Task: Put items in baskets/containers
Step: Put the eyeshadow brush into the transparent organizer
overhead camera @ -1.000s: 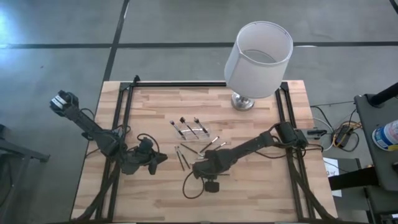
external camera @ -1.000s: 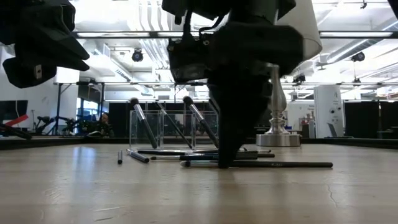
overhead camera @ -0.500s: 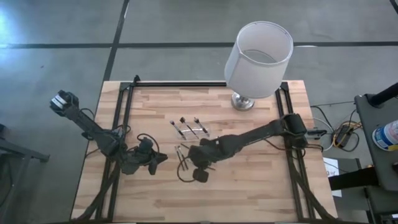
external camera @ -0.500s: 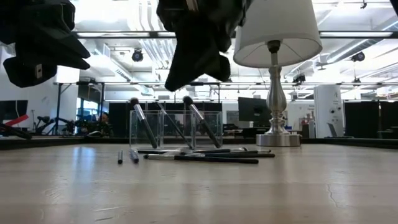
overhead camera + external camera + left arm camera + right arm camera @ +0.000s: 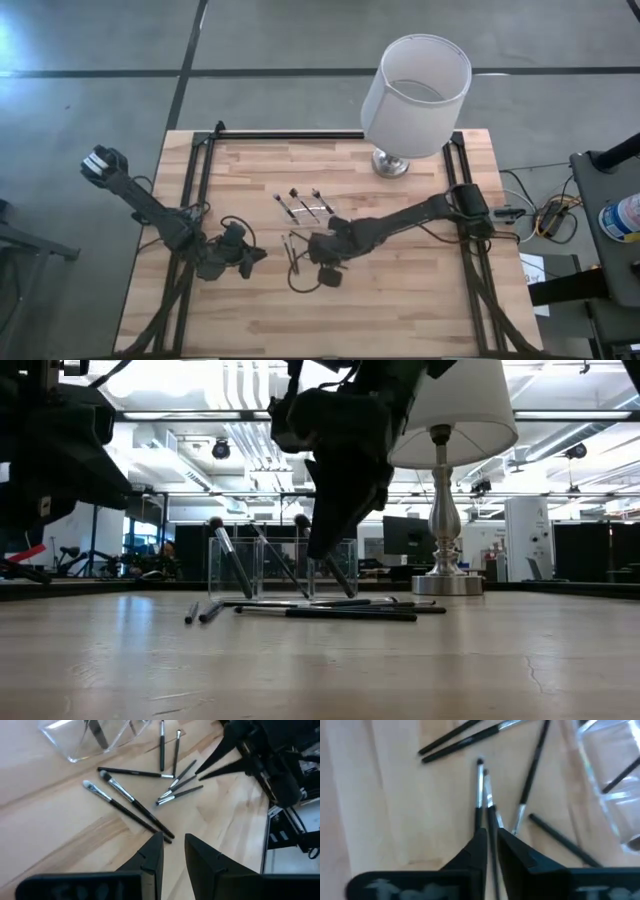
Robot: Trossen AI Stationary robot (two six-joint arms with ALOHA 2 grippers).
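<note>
The right gripper (image 5: pixel 491 837) hangs over the tabletop (image 5: pixel 400 300) near the clear container (image 5: pixel 305 207), fingers nearly together with nothing between them. More brushes (image 5: pixel 132 802) lie scattered on the wood just beside the container, and three already stand tilted inside it in the low view. By my reading, the step in hand is picking up one brush for the container; next, its tip must be brought over the open rim before release. The left gripper (image 5: pixel 172 855) waits at the left side of the tabletop, fingers a narrow gap apart, empty. The container's clear walls are hard to trace from above, and the right arm hides part of the scattered pile.
</note>
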